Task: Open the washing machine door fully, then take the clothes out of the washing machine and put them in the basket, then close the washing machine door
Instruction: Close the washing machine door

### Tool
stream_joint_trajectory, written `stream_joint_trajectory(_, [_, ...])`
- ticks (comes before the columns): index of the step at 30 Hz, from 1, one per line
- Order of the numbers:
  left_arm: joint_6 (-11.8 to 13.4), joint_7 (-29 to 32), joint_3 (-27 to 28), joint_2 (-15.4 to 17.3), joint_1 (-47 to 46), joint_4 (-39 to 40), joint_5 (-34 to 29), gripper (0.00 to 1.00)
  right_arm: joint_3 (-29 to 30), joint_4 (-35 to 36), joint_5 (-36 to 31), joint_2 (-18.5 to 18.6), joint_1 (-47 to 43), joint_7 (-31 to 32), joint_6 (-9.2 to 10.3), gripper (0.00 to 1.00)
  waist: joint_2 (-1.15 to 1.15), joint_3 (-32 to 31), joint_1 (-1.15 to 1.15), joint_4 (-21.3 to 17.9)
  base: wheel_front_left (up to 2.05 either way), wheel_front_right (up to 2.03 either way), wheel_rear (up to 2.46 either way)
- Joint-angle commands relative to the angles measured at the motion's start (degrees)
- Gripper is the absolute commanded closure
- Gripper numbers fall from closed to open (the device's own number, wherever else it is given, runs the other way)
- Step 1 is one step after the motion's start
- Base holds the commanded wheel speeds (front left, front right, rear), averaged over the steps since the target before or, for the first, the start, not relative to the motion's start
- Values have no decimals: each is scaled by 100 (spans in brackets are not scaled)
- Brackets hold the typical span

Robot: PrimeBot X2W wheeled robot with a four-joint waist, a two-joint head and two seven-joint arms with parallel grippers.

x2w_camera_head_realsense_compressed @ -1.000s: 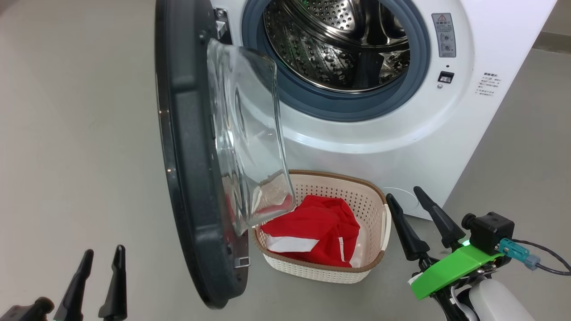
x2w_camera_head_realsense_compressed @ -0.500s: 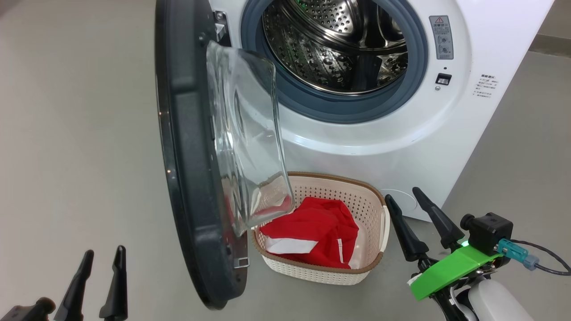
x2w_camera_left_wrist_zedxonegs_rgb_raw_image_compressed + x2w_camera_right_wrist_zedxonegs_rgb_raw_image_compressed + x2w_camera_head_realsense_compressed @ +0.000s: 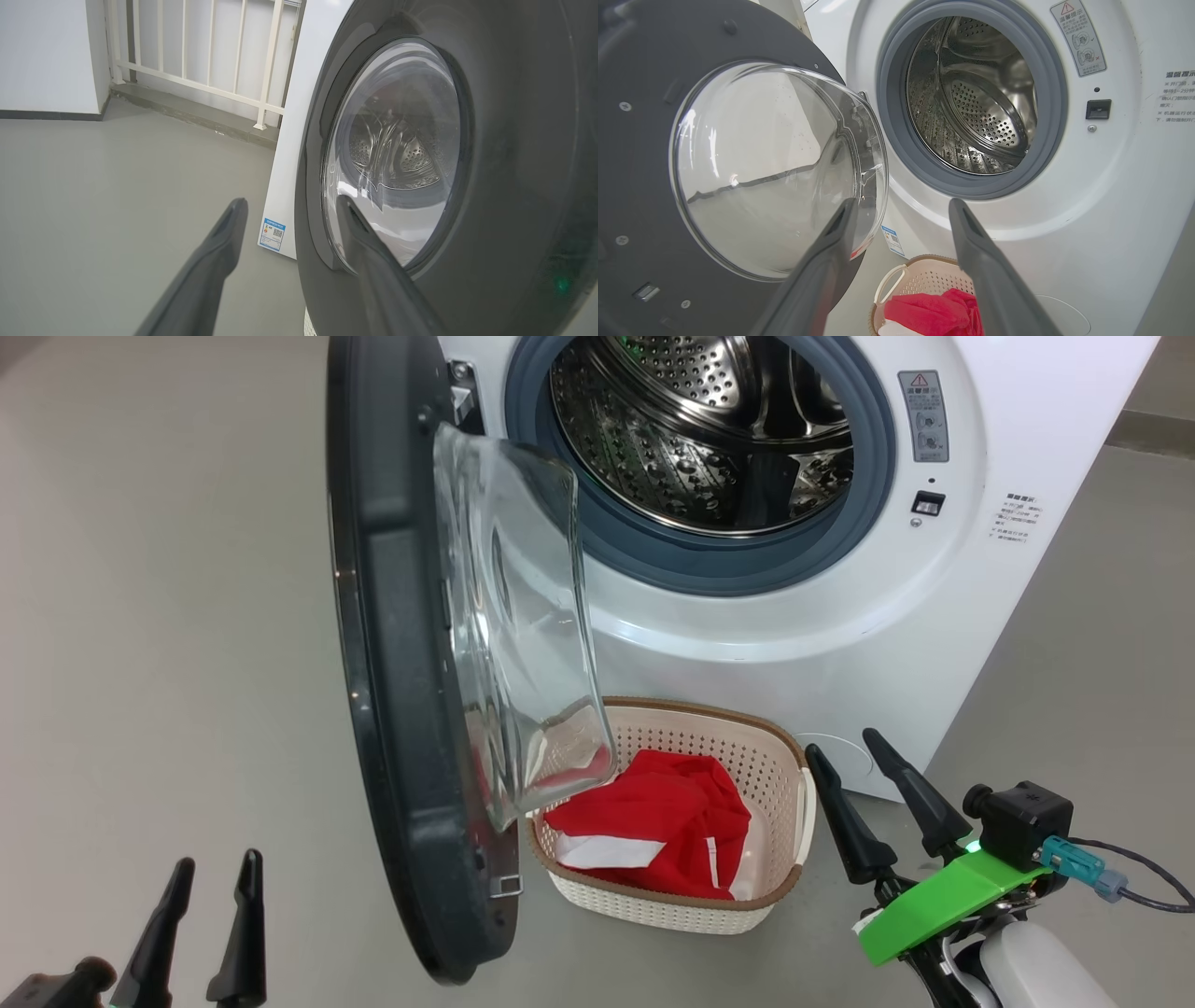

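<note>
The white washing machine (image 3: 822,635) (image 3: 1111,196) stands with its steel drum (image 3: 700,429) bare inside. Its black door (image 3: 392,644) (image 3: 514,154) (image 3: 640,154) hangs open toward me, glass bowl (image 3: 523,625) jutting right. On the floor below the opening sits the cream basket (image 3: 780,751) (image 3: 924,280), and the red-and-white clothes (image 3: 663,826) (image 3: 934,315) lie in it. My left gripper (image 3: 213,868) (image 3: 289,205) is open at the lower left, outside the door's black face. Open and holding nothing, my right gripper (image 3: 845,739) (image 3: 901,207) is just right of the basket.
Grey floor (image 3: 159,616) stretches left of the door. A white railing (image 3: 210,60) and a white wall (image 3: 42,51) stand behind the machine. A blue label sticker (image 3: 272,234) marks the washer's lower corner.
</note>
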State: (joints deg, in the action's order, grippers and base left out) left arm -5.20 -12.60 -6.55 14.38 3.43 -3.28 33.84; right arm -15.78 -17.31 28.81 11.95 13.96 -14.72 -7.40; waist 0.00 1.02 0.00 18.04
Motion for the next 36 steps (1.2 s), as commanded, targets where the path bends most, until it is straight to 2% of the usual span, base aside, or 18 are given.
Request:
stream_joint_trajectory(1, [59, -7, 204, 151, -128, 152, -16, 0, -105, 138, 39, 20, 6, -28, -9, 0, 0, 0, 0, -1, 0, 0, 0])
stream_joint_trajectory(16, [46, 409, 302, 583, -447, 533, 63, 1, -47, 168, 23, -7, 25, -28, -9, 0, 0, 92, 0, -138, 0, 0, 0])
stream_joint_trajectory(17, [50, 452, 334, 609, -465, 576, 105, 25, -44, 170, 20, -11, 24, -28, -9, 0, 0, 97, 0, -156, 0, 0, 0])
stream_joint_trajectory(20, [39, 592, 426, 680, -511, 701, 278, 70, -26, 177, 13, -25, 28, -28, -9, 0, 0, 110, 0, -206, 0, 0, 0])
stream_joint_trajectory(21, [31, 635, 450, 716, -530, 742, 323, 88, -21, 180, 11, -28, 31, -28, -9, 0, 0, 116, 0, -220, 0, 0, 0])
stream_joint_trajectory(22, [25, 684, 468, 750, -548, 785, 363, 100, -15, 181, 11, -29, 35, -28, -9, 0, 0, 120, 0, -232, 0, 0, 0])
stream_joint_trajectory(30, [-57, 1482, 581, 812, -803, 1117, 1407, 100, 11, 177, 6, -40, 52, -28, -9, 0, 0, 123, 0, -302, 0, 0, 0])
stream_joint_trajectory(33, [-68, 2001, 645, 746, -986, 1167, 2206, 100, 15, 177, 5, -46, 56, -28, -9, 0, 0, 113, 0, -333, 0, 0, 0])
stream_joint_trajectory(36, [118, 2610, 777, 711, -1198, 1223, 3032, 100, 21, 175, 8, -47, 52, -28, -9, 0, 0, 88, 0, -380, 0, 0, 0])
